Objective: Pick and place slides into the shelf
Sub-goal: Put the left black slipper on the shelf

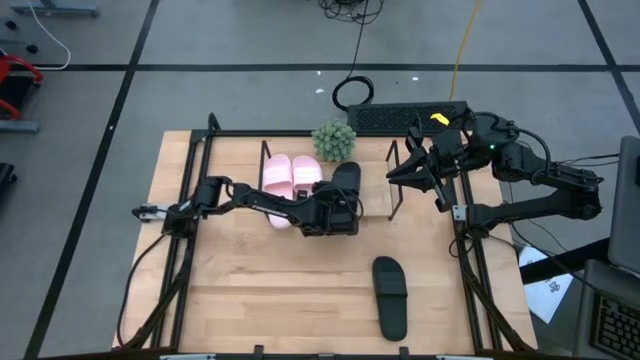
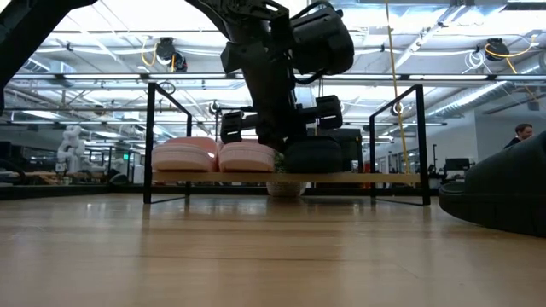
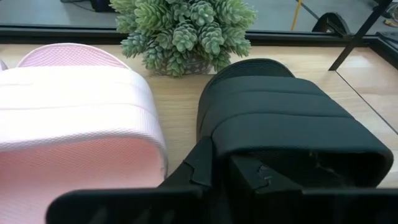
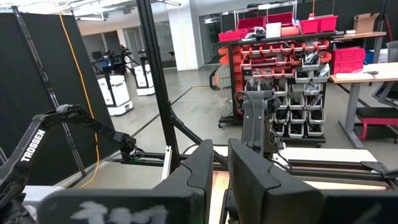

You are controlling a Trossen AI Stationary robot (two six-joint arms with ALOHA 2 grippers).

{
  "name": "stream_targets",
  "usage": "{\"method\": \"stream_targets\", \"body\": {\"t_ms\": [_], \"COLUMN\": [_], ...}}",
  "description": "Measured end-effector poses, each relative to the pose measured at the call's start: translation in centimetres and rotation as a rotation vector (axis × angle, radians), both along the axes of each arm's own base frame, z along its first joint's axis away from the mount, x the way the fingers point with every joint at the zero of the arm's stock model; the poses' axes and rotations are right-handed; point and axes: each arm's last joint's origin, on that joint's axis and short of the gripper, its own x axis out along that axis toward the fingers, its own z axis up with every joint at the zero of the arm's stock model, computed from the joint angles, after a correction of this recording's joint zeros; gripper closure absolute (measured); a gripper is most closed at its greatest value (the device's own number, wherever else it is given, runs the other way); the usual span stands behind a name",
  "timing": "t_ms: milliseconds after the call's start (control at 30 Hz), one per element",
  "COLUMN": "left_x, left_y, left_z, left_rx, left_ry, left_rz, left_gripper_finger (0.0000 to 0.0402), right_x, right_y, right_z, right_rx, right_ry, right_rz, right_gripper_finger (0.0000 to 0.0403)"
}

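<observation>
The shelf (image 1: 378, 203) stands at the table's far middle. Two pale pink slides (image 1: 290, 180) sit side by side on its board, and they also show in the low view (image 2: 213, 156) and the left wrist view (image 3: 74, 112). A black slide (image 1: 347, 181) sits to their right on the board (image 2: 384, 177), toe pointing far. My left gripper (image 1: 337, 208) is shut on this black slide (image 3: 280, 112) at its strap. The second black slide (image 1: 390, 296) lies on the tabletop at the near right and shows in the low view (image 2: 503, 200). My right gripper (image 1: 397, 173) hangs empty and slightly open above the shelf's right end. My left gripper holds the black slide by the left side of its strap (image 3: 214, 134), at the strap's near edge. One finger (image 3: 198, 167) is outside the strap and one (image 3: 258, 175) reaches into the opening under it. The fingers slope down from the near side, along the slide. In the low view the slide (image 2: 311, 158) sits upright on the shelf board.
A small potted succulent (image 1: 334, 140) stands just behind the shelf, close to the black slide's toe (image 3: 186, 31). A dark textured mat lies beyond the table's far edge. Bare tabletop (image 1: 270, 290) spreads across the near left.
</observation>
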Motion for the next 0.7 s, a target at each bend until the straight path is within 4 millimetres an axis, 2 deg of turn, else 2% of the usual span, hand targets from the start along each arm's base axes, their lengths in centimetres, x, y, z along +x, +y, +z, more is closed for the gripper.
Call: {"method": "stream_targets", "body": {"t_ms": [300, 700], "left_x": [0.05, 0.05], "left_y": [-0.02, -0.03], "left_z": [-0.09, -0.11], "left_rx": [-0.011, -0.017], "left_ry": [-0.003, -0.004], "left_rz": [-0.005, -0.007], "left_gripper_finger": [0.0351, 0.0292], "right_x": [-0.04, -0.03], "right_y": [0.08, 0.08], "right_z": [-0.01, -0.02], "right_rx": [0.0, 0.0], "right_ry": [0.001, 0.002], "right_rz": [0.026, 0.026], "right_gripper_finger": [0.036, 0.036]}}
